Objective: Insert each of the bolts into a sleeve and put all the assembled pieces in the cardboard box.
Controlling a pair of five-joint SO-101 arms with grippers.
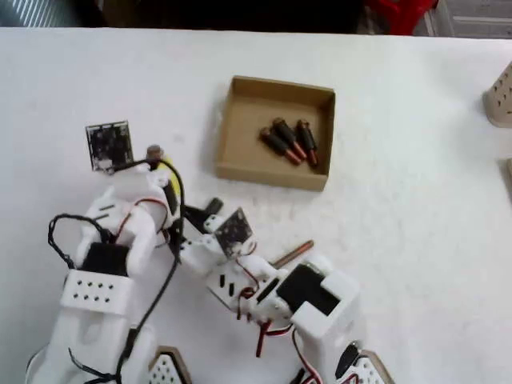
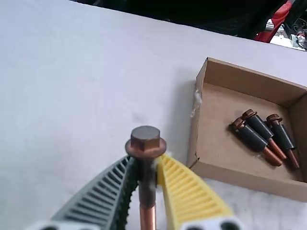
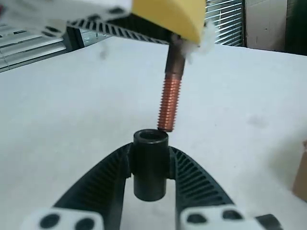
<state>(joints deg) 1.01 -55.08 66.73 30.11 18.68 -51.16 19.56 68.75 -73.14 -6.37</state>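
Currently the left tool (image 2: 144, 164) pinches the bolt (image 3: 170, 103) upright, tip seemingly just above the sleeve (image 3: 150, 177) the right tool (image 3: 150, 152) pinches.

Your left gripper (image 2: 145, 162) shows one ribbed grey finger and one ribbed yellow one, and the bolt (image 2: 145, 143) between them has a dull brown-copper head over a brighter copper shank. On your right gripper (image 3: 150, 149) both fingers are ribbed black, and the sleeve (image 3: 150, 167) there is plain black too. Look at the cardboard box (image 1: 240, 120): tan brown, with three assembled pieces (image 1: 290, 141) in black and copper-red. The table (image 1: 416, 240) is white all over, and the arms (image 1: 96, 296) are white with black motors (image 1: 304, 290) and red and black wires (image 1: 181, 204).
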